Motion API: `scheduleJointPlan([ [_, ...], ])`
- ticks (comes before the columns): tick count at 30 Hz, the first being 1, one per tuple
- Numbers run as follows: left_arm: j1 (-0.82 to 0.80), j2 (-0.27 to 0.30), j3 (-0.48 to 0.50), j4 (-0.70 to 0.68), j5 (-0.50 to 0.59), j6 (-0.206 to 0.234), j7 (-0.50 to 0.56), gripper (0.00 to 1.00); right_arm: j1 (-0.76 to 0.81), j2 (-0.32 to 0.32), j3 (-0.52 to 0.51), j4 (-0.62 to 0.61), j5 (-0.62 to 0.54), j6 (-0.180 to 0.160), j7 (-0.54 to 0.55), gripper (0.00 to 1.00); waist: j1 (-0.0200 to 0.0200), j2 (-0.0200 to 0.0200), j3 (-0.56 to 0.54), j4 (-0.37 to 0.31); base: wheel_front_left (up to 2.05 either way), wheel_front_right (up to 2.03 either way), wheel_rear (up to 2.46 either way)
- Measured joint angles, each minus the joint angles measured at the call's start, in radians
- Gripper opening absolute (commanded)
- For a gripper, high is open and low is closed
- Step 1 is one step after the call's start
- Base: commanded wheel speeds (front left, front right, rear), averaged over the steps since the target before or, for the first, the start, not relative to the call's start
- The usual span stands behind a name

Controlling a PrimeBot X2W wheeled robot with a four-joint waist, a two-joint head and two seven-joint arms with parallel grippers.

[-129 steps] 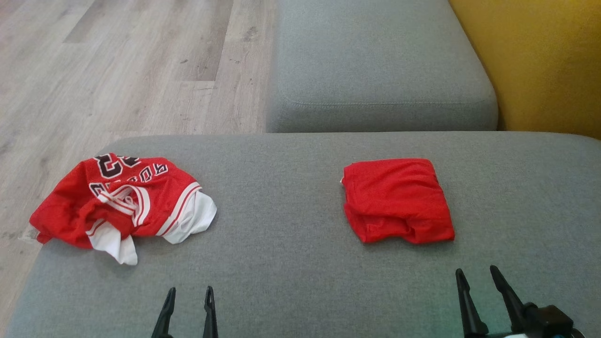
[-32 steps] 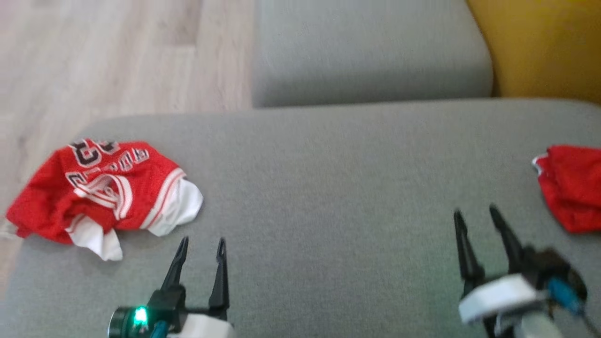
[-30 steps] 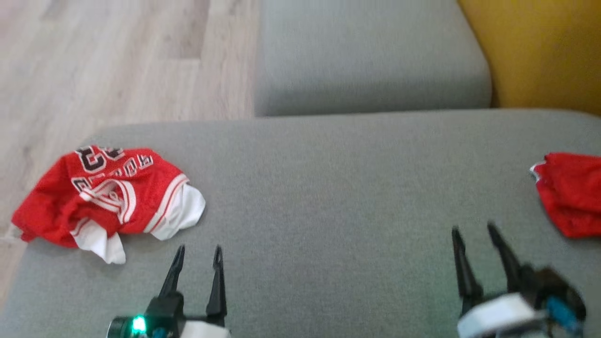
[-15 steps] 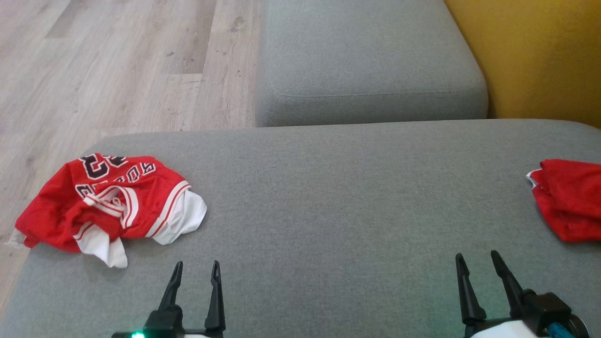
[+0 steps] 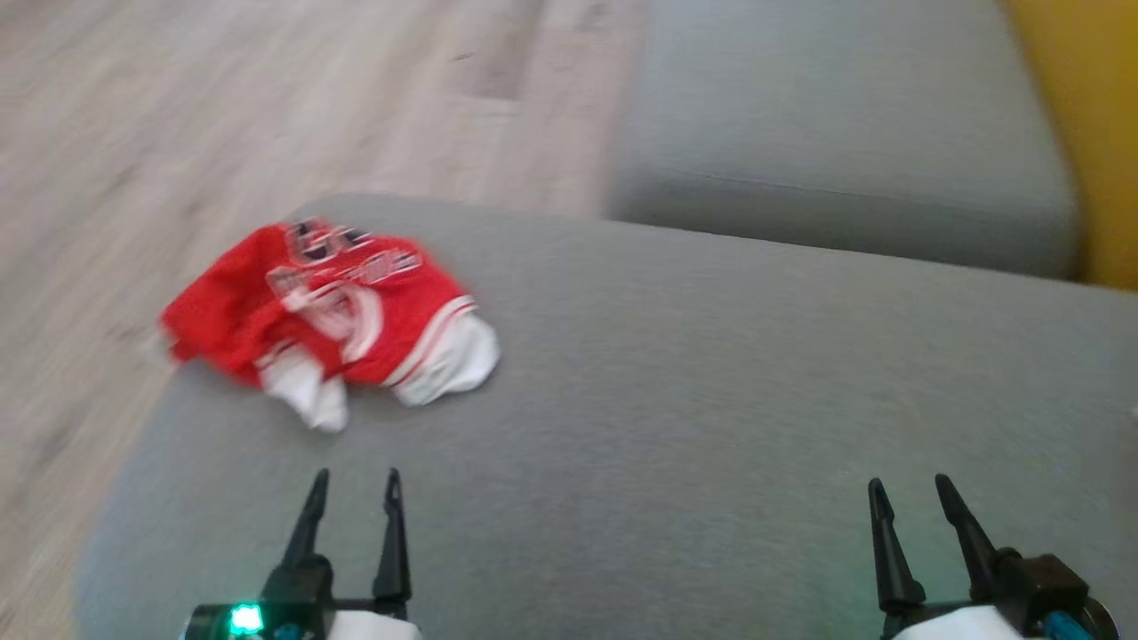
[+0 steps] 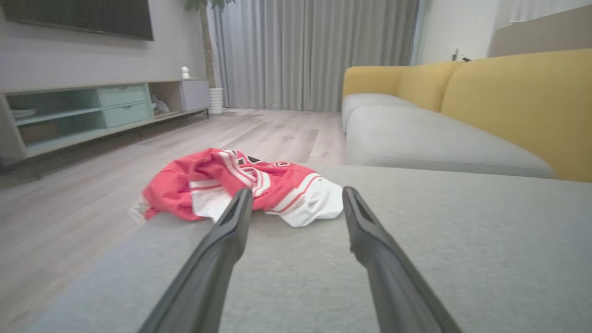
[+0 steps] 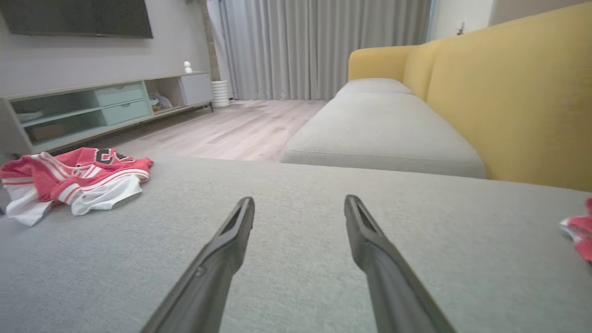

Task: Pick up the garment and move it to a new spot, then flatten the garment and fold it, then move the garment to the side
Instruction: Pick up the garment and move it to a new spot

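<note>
A crumpled red and white jersey, the garment, lies near the far left corner of the grey sofa cushion. It shows ahead of the fingers in the left wrist view as the garment and at the left in the right wrist view as the garment. My left gripper stands open just short of it, nothing between its fingers. My right gripper is open over bare cushion at the lower right. The head view is blurred.
A folded red cloth peeks in at the right edge of the right wrist view. A second grey seat cushion lies beyond, with a yellow sofa back to the right. Wooden floor borders the cushion's left edge.
The head camera has swung to the left, so the jersey sits nearer the picture's middle and the folded red cloth has left the right edge. Both grippers stay open.
</note>
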Motion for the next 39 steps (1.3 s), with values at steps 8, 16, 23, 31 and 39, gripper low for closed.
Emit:
scheduleJointPlan([
  [8, 0.001, 0.002, 0.114, -0.053, 0.006, 0.003, 0.0, 1.0, -0.123, 0.0, 0.032, 0.012, -0.005, 0.0, 0.0, 1.0, 0.0001, 0.0, 0.059, 0.19, 0.0, 0.0, 0.0],
  [16, -0.077, 0.003, 0.159, -0.084, 0.027, -0.022, 0.0, 1.0, -0.151, -0.02, 0.004, 0.03, -0.014, 0.0, 0.0, 1.0, 0.0003, 0.0, 0.152, 0.265, 0.0, 0.0, 0.0],
  [23, -0.343, 0.021, 0.161, -0.034, 0.044, -0.086, 0.0, 1.0, -0.151, -0.105, -0.016, -0.012, -0.05, 0.0, 0.0, 1.0, 0.0003, 0.0, 0.242, 0.278, 0.0, 0.0, 0.0],
  [31, -0.759, 0.079, 0.195, 0.37, 0.022, -0.167, 0.007, 1.0, -0.302, -0.218, 0.012, -0.072, -0.071, 0.0, 0.0, 1.0, 0.0006, -0.0001, 0.426, 0.174, 0.0, 0.0, 0.0],
  [39, -0.961, 0.105, 0.243, 0.782, -0.047, -0.196, 0.195, 1.0, -0.317, -0.248, -0.011, -0.102, -0.073, 0.0, 0.0, 1.0, 0.0003, -0.0001, 0.563, 0.028, 0.0, 0.0, 0.0],
])
